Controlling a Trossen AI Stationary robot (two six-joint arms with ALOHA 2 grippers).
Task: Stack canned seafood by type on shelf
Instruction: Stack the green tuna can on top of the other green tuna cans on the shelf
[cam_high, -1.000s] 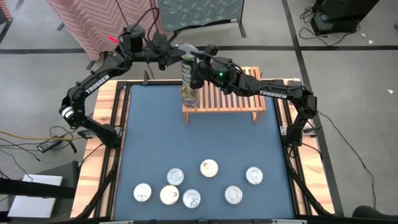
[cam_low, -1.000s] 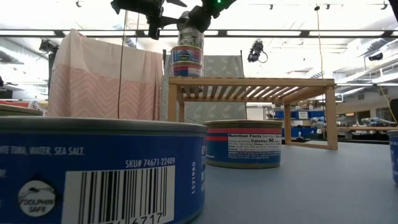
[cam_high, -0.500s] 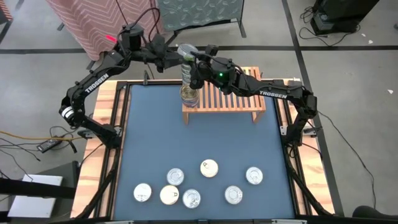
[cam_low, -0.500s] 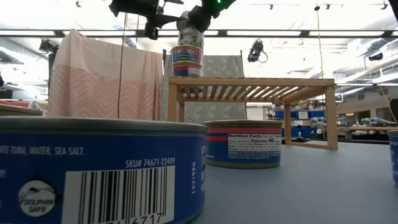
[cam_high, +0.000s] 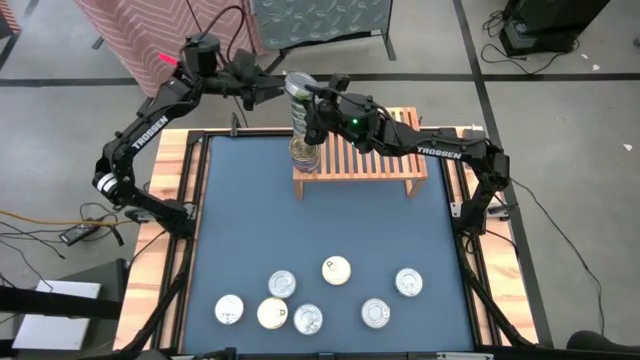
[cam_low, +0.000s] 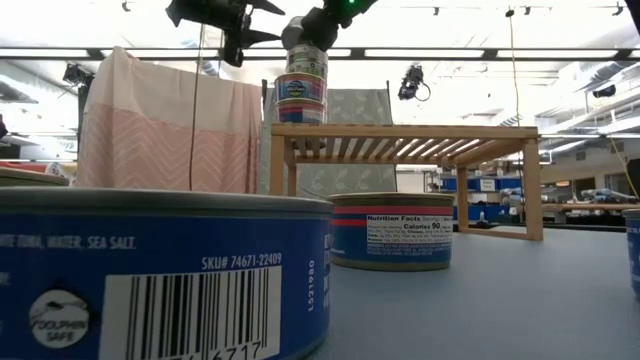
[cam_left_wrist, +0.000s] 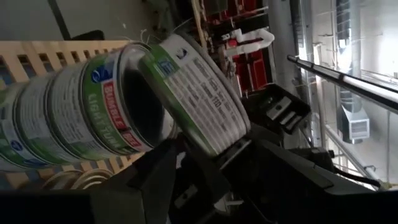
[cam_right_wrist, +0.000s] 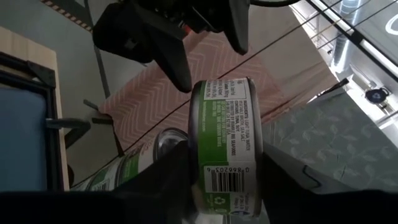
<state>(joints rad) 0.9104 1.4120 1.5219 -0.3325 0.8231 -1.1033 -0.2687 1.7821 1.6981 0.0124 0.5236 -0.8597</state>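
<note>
A tall stack of canned seafood (cam_high: 304, 150) with green and blue labels stands on the left end of the light-wood slatted shelf (cam_high: 370, 160); the low view shows it as a column (cam_low: 300, 95). My right gripper (cam_high: 306, 98) is shut on the top can (cam_right_wrist: 227, 149), which the left wrist view shows tilted away from the stack (cam_left_wrist: 81, 118). My left gripper (cam_high: 268, 85) hovers open just left of the stack's top, touching nothing; its spread fingers (cam_right_wrist: 171, 56) show beyond the held can. My right gripper pinches the top can between its two fingers (cam_right_wrist: 174, 177), one on each flat end (cam_right_wrist: 194, 162), with the green label wall facing the wrist camera. The fingers come level from the table's right side. The can is tilted above the stack; whether its low edge rests there I cannot tell.
Several loose silver-topped and cream-topped cans (cam_high: 336, 270) lie on the blue mat near the front edge; two show close up in the low view (cam_low: 392, 230). The rest of the shelf top is bare slats. A pink cloth (cam_low: 165, 125) hangs behind the table.
My left gripper has drawn back from the top of the stack toward the table's left edge, staying open. My right gripper and the tilted top can have kept still.
</note>
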